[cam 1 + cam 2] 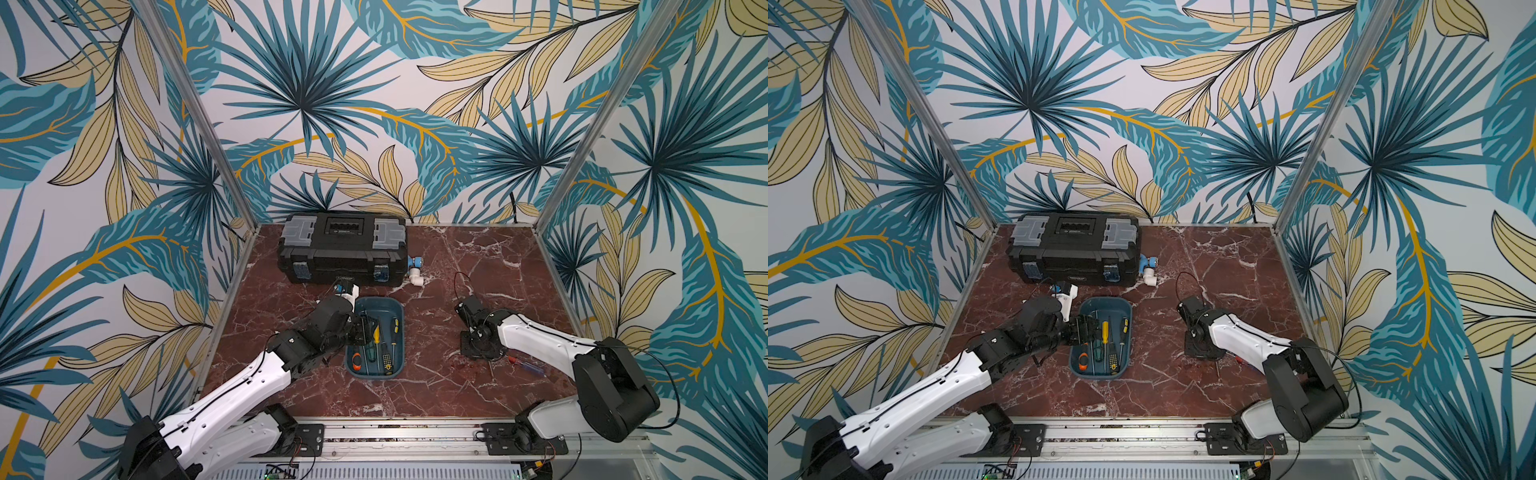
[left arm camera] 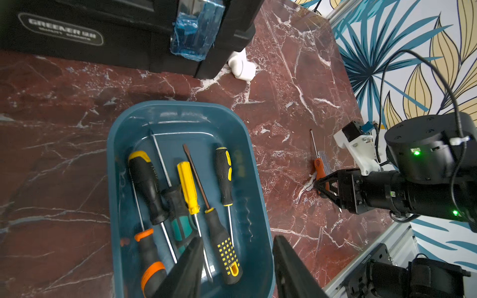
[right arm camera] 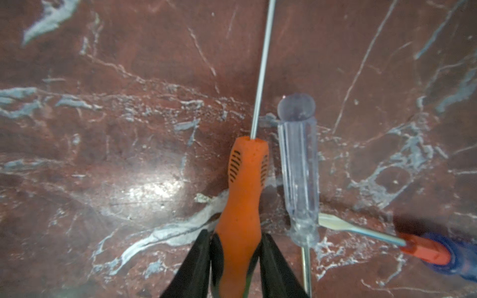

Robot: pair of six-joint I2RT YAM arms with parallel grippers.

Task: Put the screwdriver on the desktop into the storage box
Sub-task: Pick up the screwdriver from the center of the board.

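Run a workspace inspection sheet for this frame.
Surface: desktop, red-brown marble, no spills seen.
Job's things: box holds six screwdrivers; orange screwdriver, clear screwdriver and red-blue screwdriver lie on the desktop.
Clutter: toolbox, shut, at the back; pipe fitting beside it.
Grippers: left gripper open over the box, empty; right gripper closed on the orange screwdriver's handle.
Cables: cable arches above the right wrist, clear of tools.
Surroundings: leaf-print walls; rails.

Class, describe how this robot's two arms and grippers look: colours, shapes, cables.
The left arm and right arm have white shells, black joint housings and thin black cables alongside. The left gripper and right gripper are black with tapering, wedge-shaped fingers.
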